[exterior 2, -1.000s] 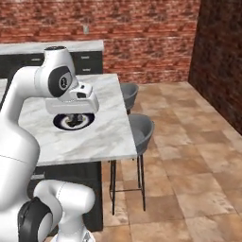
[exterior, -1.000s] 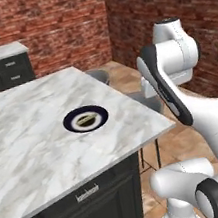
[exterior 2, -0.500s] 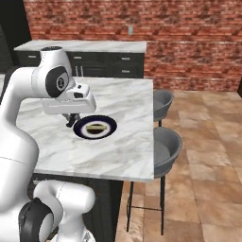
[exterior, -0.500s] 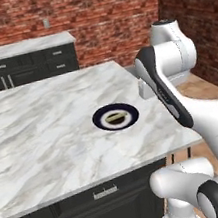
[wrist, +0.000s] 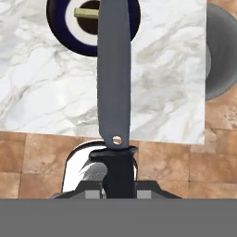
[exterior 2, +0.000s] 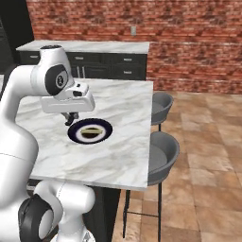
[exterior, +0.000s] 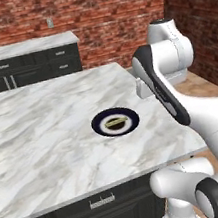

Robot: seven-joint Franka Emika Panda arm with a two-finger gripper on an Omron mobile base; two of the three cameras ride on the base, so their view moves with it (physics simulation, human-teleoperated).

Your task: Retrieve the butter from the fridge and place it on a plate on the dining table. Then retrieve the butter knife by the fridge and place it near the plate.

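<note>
My two-finger gripper (exterior 2: 71, 117) is clamped shut on the black handle of the slender dark-bladed butter knife (wrist: 113, 83), a light, stiff, likely slippery thing best held there, poised above the white-grey veined marble dining table (exterior: 45, 137) near the navy-rimmed round plate (exterior: 115, 122) carrying the pale butter stick (exterior: 115, 122).

Veined white-grey marble on the dining table (exterior: 45, 137), smooth with a soft sheen. Glazed look to the plate (exterior: 115, 122): navy rim, white ring, brown centre. Pale matt tan on the butter (wrist: 86, 13). Dull grey, metal-like blade on the butter knife (wrist: 114, 74), black matt handle, perhaps plastic. Rough red brick on the back wall (exterior 2: 189, 52). Matt stone-look tiles on the floor (exterior 2: 208, 179). Smooth grey shells on the stools (exterior 2: 163, 158).
</note>
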